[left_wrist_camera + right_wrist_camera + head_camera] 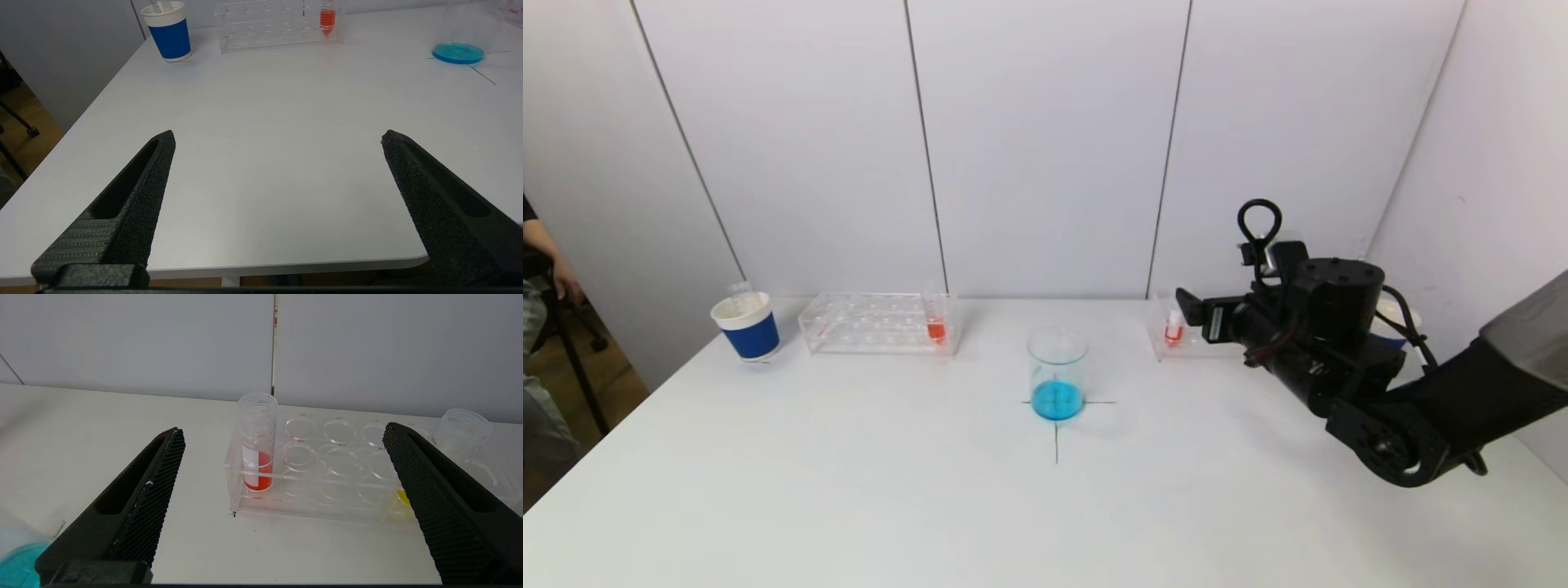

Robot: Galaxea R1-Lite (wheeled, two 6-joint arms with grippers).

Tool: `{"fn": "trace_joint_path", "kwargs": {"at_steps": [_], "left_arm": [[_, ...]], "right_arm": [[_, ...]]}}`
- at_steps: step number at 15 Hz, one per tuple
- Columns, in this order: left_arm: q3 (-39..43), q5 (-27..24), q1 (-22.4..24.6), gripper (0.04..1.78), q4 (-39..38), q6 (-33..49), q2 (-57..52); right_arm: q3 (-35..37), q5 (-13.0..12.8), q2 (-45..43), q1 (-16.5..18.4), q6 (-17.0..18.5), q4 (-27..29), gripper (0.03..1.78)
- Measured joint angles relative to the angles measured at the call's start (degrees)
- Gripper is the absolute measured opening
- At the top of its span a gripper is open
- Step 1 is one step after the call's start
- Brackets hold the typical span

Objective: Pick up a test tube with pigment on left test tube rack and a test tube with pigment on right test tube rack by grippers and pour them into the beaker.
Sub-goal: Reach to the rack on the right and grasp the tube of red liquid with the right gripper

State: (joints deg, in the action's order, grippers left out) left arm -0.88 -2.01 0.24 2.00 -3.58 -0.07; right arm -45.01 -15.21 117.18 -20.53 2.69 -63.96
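A glass beaker (1058, 376) holding blue liquid stands at the table's middle on a drawn cross. The left test tube rack (878, 322) is clear plastic, with one red-filled test tube (936, 322) at the end nearest the beaker. The right rack (327, 486) carries a red-filled tube (257, 449) in its corner hole. My right gripper (284, 430) is open, level with that tube and short of it, not touching. My left gripper (278, 134) is open and empty over the table's near edge, far from the left rack (282, 24); it is out of the head view.
A blue-and-white paper cup (746, 327) stands left of the left rack. A clear tube (461, 428) stands at the right rack's far end, and yellow liquid (402, 496) shows low in that tube. A person's arm (547, 261) is at the far left.
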Motion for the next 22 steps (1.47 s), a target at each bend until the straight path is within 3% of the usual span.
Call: {"fn": "trace_joint_path", "kwargs": {"at_steps": [3, 9, 22], "left_arm": [[0.0, 0.0, 0.0, 1.76, 0.0, 0.0, 0.0], [0.0, 0.0, 0.0, 1.76, 0.0, 0.0, 0.0], [0.0, 0.0, 0.0, 1.76, 0.0, 0.0, 0.0]], "right_arm": [[-2.0, -2.8, 2.6, -0.8, 0.0, -0.3, 1.76], [-5.4, -6.0, 7.9, -1.6, -0.2, -2.6, 1.76], [-9.6, -8.4, 13.1, -1.7, -0.2, -4.9, 1.76]]}}
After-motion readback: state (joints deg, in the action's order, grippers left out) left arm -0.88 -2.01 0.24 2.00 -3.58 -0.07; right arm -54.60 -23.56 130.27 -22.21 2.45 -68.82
